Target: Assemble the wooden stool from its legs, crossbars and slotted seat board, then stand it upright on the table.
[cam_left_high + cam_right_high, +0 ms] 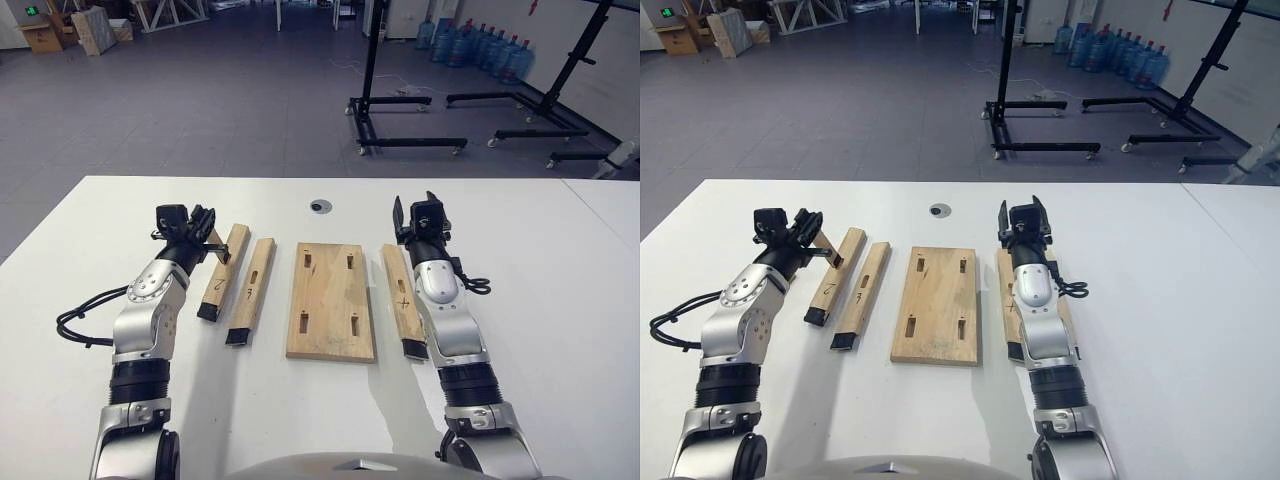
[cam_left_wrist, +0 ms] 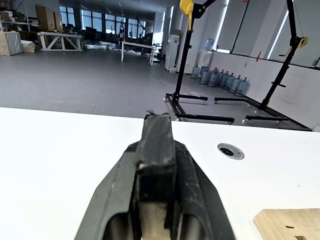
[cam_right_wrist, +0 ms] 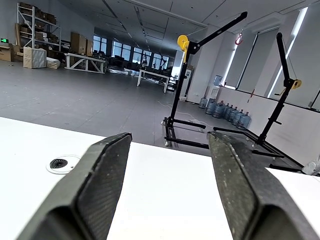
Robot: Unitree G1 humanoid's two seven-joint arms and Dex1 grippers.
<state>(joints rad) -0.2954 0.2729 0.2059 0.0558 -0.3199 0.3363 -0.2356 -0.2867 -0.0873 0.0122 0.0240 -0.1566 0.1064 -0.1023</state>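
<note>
The slotted seat board [image 1: 330, 300] lies flat at the table's middle. Two wooden legs with black end caps [image 1: 225, 268] [image 1: 252, 290] lie side by side to its left. A third leg [image 1: 395, 285] lies along the board's right edge, partly under my right forearm. My left gripper [image 1: 203, 232] is at the far end of the left legs, shut on a short wooden piece with a black cap [image 2: 156, 150]. Beyond the third leg's far end my right gripper [image 1: 415, 205] stands open, with nothing between its fingers [image 3: 105, 175].
A round cable grommet [image 1: 321, 206] sits in the white table [image 1: 560, 300] behind the board. A black cable [image 1: 80, 325] loops beside my left arm. Black wheeled frames [image 1: 405, 120] and water bottles [image 1: 480, 45] stand on the floor beyond the table.
</note>
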